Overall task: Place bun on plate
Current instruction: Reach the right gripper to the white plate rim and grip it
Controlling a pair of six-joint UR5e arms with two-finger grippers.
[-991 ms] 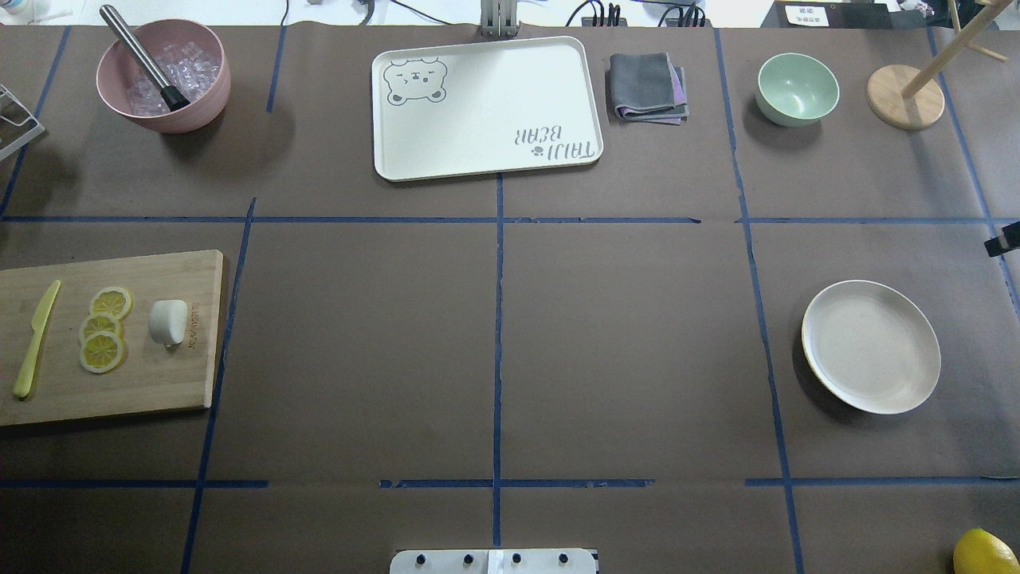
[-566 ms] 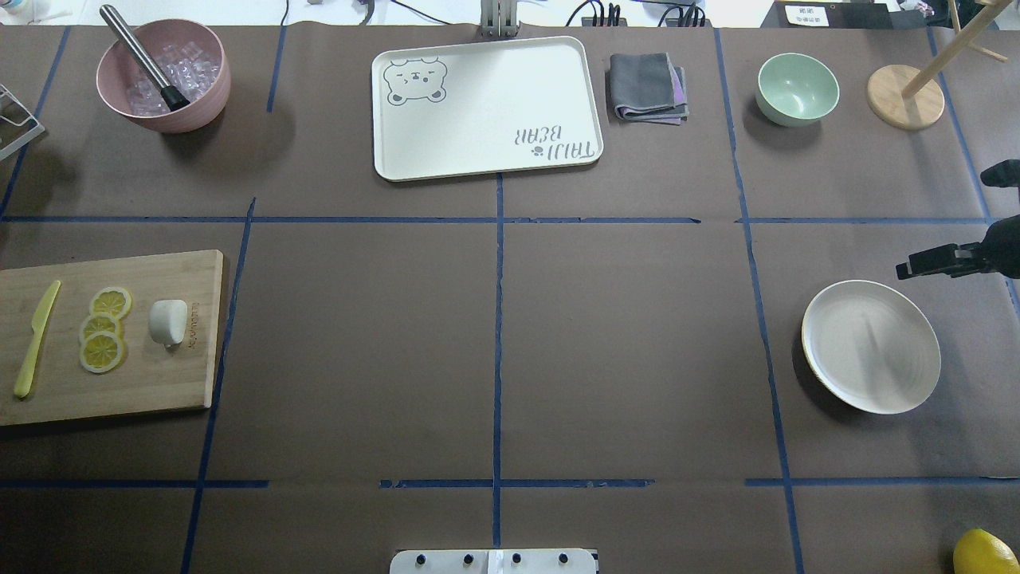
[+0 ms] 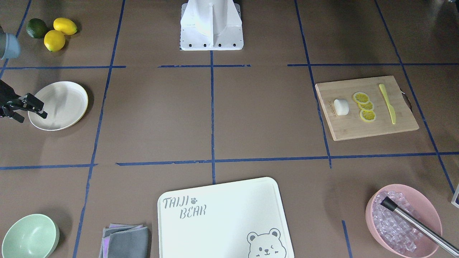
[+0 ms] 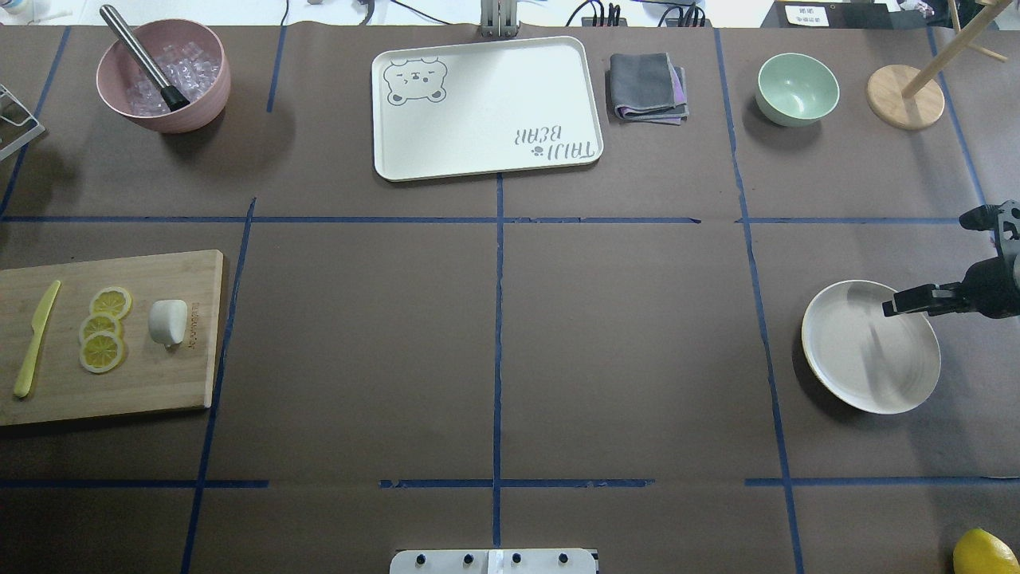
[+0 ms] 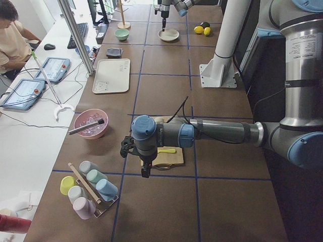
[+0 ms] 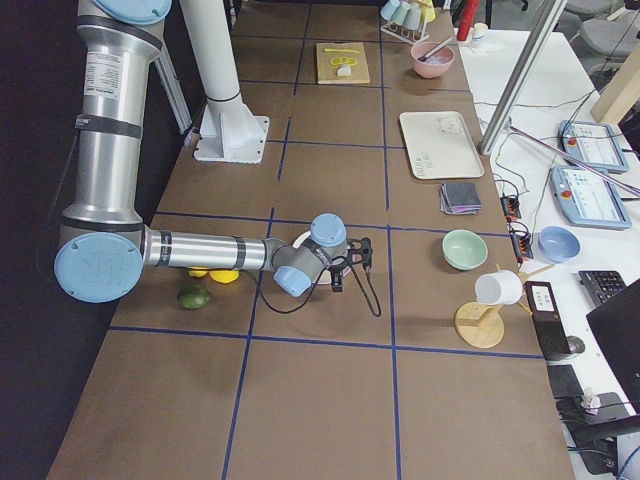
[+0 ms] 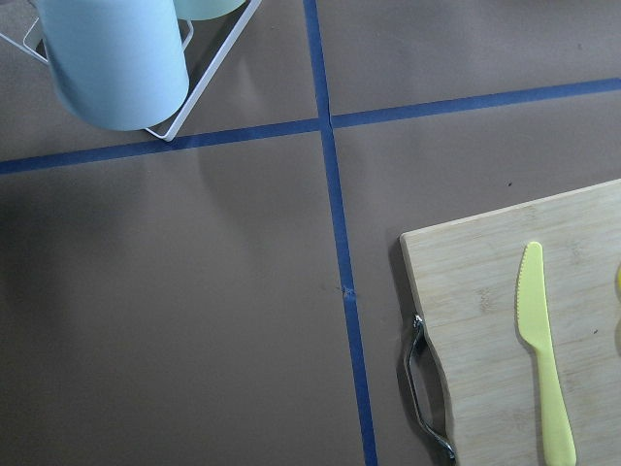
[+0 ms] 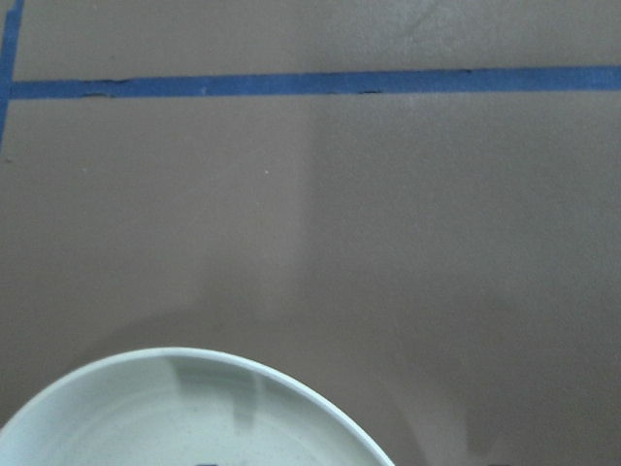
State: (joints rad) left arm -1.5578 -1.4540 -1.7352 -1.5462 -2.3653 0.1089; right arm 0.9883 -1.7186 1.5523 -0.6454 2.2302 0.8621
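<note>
Brown paper gridded with blue tape covers the table (image 4: 621, 335).

**Overhead view.** The bun (image 4: 168, 321) lies on the cutting board (image 4: 143, 383) at the left edge, just beside the lemon slices (image 4: 102, 328). The plate (image 4: 861, 367) sits bare, well apart at the right. The right gripper (image 4: 892, 306) hangs over the plate's far rim and is seen edge-on, so whether its claw is apart or together cannot be told.

**Front-facing view.** This shows the same layout mirrored. Nothing touches the bun.

**Left side view.** The left gripper (image 5: 145, 172) hovers past the board's outer end, near a rack of cups (image 5: 88, 189). Its claw state cannot be told from here.

**Right side view.** The near arm reaches low, with its claw at the plate.

**Left wrist view.** The board's handle end and a yellow knife (image 7: 543, 359) are in view, but the bun is not.

**Right wrist view.** Only the plate's rim and bare paper show.

**Step in hand.** This appears to be the approach, with the grasp not yet begun. The next move probably calls for the right claw to close on the plate's rim.
</note>
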